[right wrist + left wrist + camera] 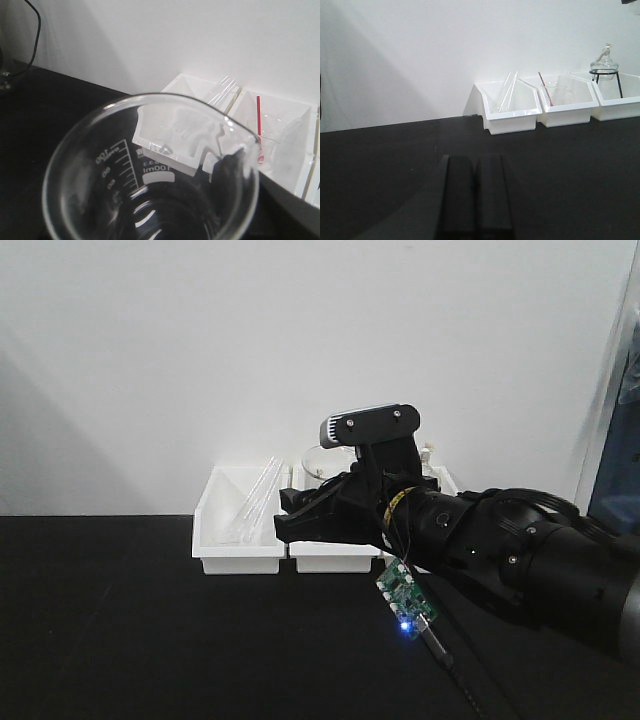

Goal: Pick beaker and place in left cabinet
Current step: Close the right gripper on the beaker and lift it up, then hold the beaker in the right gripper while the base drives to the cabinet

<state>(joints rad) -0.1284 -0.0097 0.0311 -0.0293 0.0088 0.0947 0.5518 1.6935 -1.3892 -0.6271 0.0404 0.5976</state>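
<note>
My right jaws pinch the beaker above the worktop, my left jaws rest pressed together, so I should carry it upright and slowly toward the left cabinet, not in view.

light: bright, even | shadow: soft, across wall | beaker: glare, perhaps slightly defocused

The front view looks over the right arm across the tabletop toward the white bins. The left wrist view sits low and farther back, facing those bins over its claw. The right wrist view hangs close above the rim of the beaker, bins just beyond.
</note>
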